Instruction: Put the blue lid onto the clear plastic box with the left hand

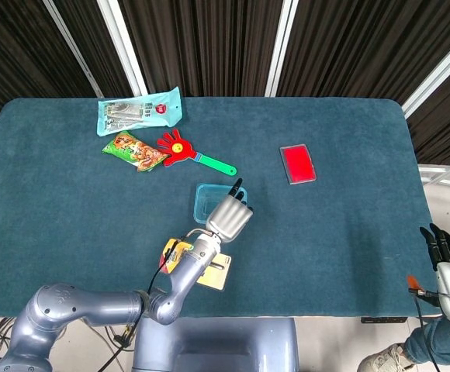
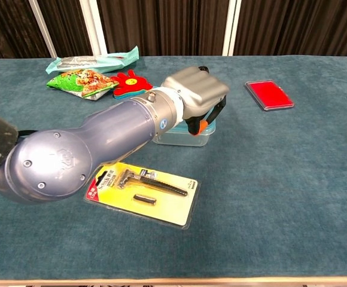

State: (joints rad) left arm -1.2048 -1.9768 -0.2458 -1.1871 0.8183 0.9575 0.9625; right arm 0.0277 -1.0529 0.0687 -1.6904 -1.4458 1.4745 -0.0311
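Operator, your left hand (image 1: 229, 216) sits over the right-hand part of the clear plastic box (image 1: 208, 203), back of the hand up, with the fingers (image 2: 192, 124) curled down over the box's near right edge; from the chest view they appear bent together against the box, but I cannot tell whether they grip anything or merely rest there. The blue lid (image 2: 204, 126) lies on top of the box, only a sliver of its rim showing beneath your palm in the chest view; in the head view its left portion is visible as a blue-edged square. The box stands near the middle of the table (image 1: 349, 232). Your forearm crosses above the yellow razor pack (image 2: 142, 192), which lies at 6 o'clock from the box. At 11 o'clock from the box lies the red hand-shaped clapper (image 1: 185, 149) with its green handle pointing toward the box, and just beyond it, further toward 10 o'clock, the green snack bag (image 1: 133, 150) and the pale blue packet (image 1: 140, 111). The red card (image 1: 297, 163) lies at 2 o'clock, well apart from the box. Your right hand (image 1: 446, 246) hangs off the table's edge at 4 o'clock, dark fingers straight and close together, holding nothing.
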